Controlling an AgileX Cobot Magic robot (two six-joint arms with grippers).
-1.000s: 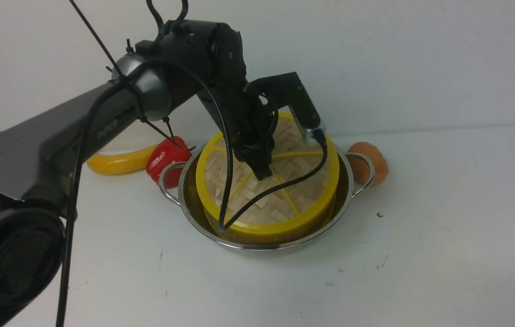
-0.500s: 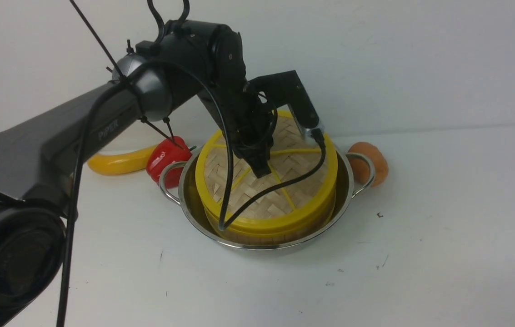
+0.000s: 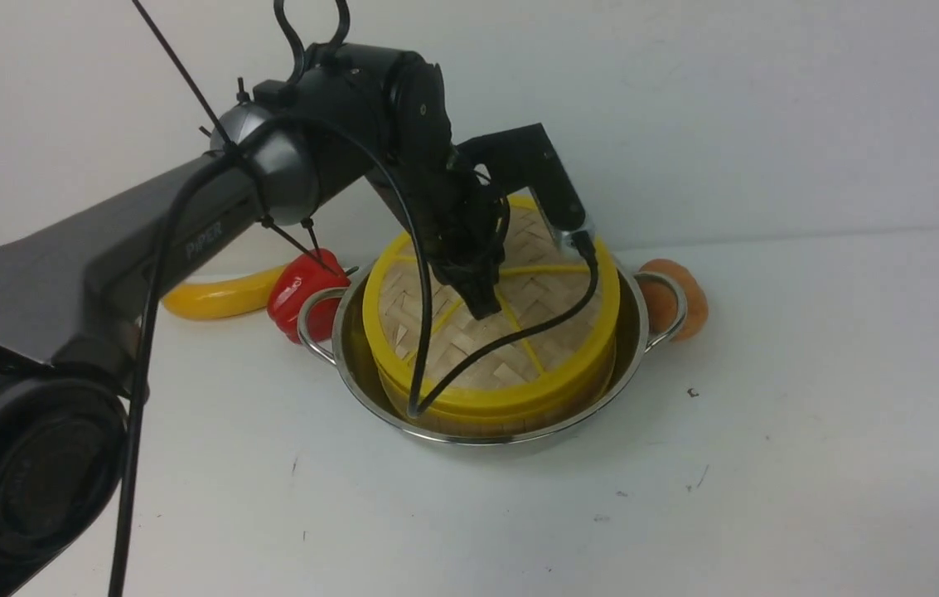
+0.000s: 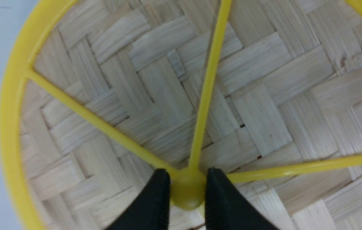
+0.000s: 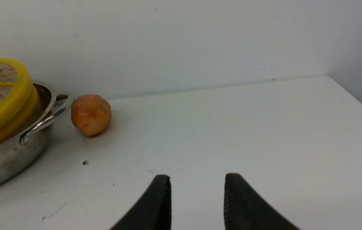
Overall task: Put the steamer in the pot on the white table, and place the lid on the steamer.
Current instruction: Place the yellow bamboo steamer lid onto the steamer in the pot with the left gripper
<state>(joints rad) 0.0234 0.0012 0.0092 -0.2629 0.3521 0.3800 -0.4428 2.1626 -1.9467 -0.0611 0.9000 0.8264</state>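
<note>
The steel pot [image 3: 350, 365] stands on the white table [image 3: 809, 398] with the steamer [image 3: 510, 419] inside it. The woven yellow-rimmed lid [image 3: 539, 332] lies on top of the steamer. My left gripper [image 3: 481, 311] points down at the lid's middle. In the left wrist view the left gripper [image 4: 188, 182] has its two black fingers pressed against either side of the lid's [image 4: 257, 105] yellow centre knob [image 4: 188, 193]. My right gripper [image 5: 197, 183] hovers open over bare table to the right of the pot [image 5: 2, 159], with nothing between its fingers.
A yellow banana [image 3: 216, 298] and a red pepper [image 3: 299, 290] lie just left of the pot. An orange round fruit [image 3: 680, 303] sits against the pot's right handle [image 3: 668, 311]. A white wall runs behind the table.
The lid still rests nearly level on the steamer. The left arm and gripper shifted slightly. The right gripper has not moved.
</note>
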